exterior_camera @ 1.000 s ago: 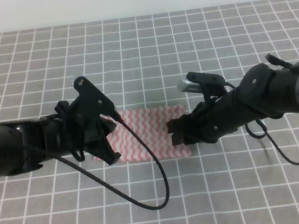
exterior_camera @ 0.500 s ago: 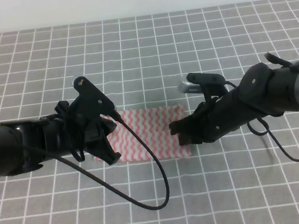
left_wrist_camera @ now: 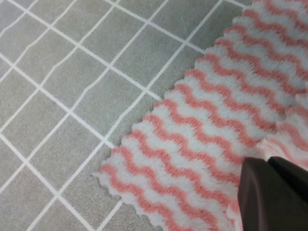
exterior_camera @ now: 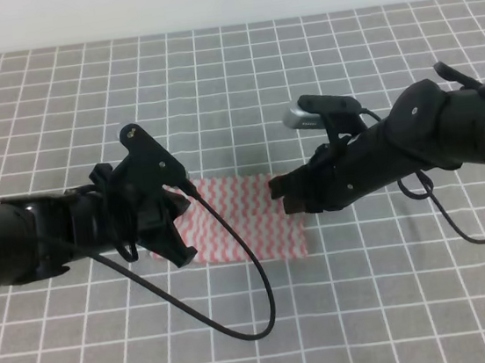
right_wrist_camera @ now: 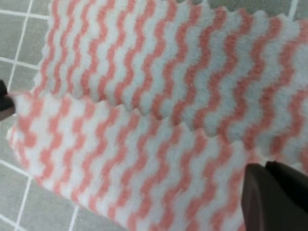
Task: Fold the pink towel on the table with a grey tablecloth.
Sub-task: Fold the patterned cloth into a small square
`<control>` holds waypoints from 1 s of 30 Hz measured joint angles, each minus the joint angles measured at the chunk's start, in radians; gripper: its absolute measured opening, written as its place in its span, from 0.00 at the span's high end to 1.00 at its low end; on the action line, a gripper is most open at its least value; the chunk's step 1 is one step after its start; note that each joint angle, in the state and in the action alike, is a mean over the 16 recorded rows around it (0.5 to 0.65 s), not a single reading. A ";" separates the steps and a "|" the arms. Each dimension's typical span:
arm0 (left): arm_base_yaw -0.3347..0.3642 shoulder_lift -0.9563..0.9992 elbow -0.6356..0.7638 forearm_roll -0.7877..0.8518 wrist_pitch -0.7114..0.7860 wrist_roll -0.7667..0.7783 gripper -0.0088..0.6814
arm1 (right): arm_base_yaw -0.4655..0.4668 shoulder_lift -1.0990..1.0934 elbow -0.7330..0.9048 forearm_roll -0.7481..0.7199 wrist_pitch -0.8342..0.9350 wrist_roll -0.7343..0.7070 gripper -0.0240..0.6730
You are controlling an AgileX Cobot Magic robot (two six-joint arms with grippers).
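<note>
Right wrist view: right gripper pinches towel edge, left gripper likewise; uneven travel could skew the fold.

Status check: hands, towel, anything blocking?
Left hand at the pink towel's left edge, grip unclear. Right hand at its right edge, grip unclear. Towel folded over. Left arm's cable trails across it.

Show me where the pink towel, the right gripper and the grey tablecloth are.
pink towel (exterior_camera: 248, 225), exterior high view: middle of its striped cloth between the arms.
right gripper (exterior_camera: 281, 196), exterior high view: fingertips at the towel's right edge.
grey tablecloth (exterior_camera: 213, 88), exterior high view: bare gridded area behind the towel.
</note>
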 joint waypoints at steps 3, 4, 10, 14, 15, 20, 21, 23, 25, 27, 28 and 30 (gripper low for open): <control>0.000 -0.001 0.000 -0.002 0.006 0.000 0.99 | -0.003 -0.001 -0.002 -0.009 -0.008 -0.001 0.91; 0.000 -0.001 0.000 -0.002 0.007 0.000 0.99 | -0.003 0.000 -0.002 -0.012 -0.010 -0.001 0.89; 0.000 0.000 0.000 0.000 0.015 -0.002 0.99 | -0.005 0.013 -0.002 -0.027 -0.025 -0.001 0.74; 0.000 0.000 0.000 0.000 0.017 -0.003 0.99 | -0.005 0.025 -0.002 -0.028 -0.034 -0.001 0.64; 0.000 -0.001 0.000 -0.002 0.018 -0.004 0.99 | -0.005 0.028 -0.003 -0.028 -0.035 -0.001 0.63; 0.000 0.000 0.000 0.000 0.018 -0.005 0.99 | -0.005 0.042 -0.003 -0.026 -0.041 -0.001 0.58; 0.000 0.000 0.000 0.000 0.018 -0.005 0.99 | -0.005 0.044 -0.003 -0.025 -0.041 -0.001 0.58; 0.000 0.000 0.000 0.000 0.018 -0.005 0.99 | -0.005 0.047 -0.003 -0.025 -0.042 -0.001 0.58; 0.000 -0.001 0.000 -0.002 0.018 -0.005 0.99 | -0.004 0.049 -0.003 -0.025 -0.043 -0.001 0.58; 0.000 0.000 0.000 0.000 0.016 -0.004 0.99 | -0.005 0.050 -0.003 -0.024 -0.045 -0.001 0.58; 0.000 -0.001 0.000 -0.002 0.017 -0.005 0.99 | -0.005 0.051 -0.003 -0.024 -0.046 -0.001 0.58; 0.000 -0.001 0.000 -0.002 0.017 -0.005 0.99 | -0.004 0.054 -0.003 -0.022 -0.047 -0.001 0.59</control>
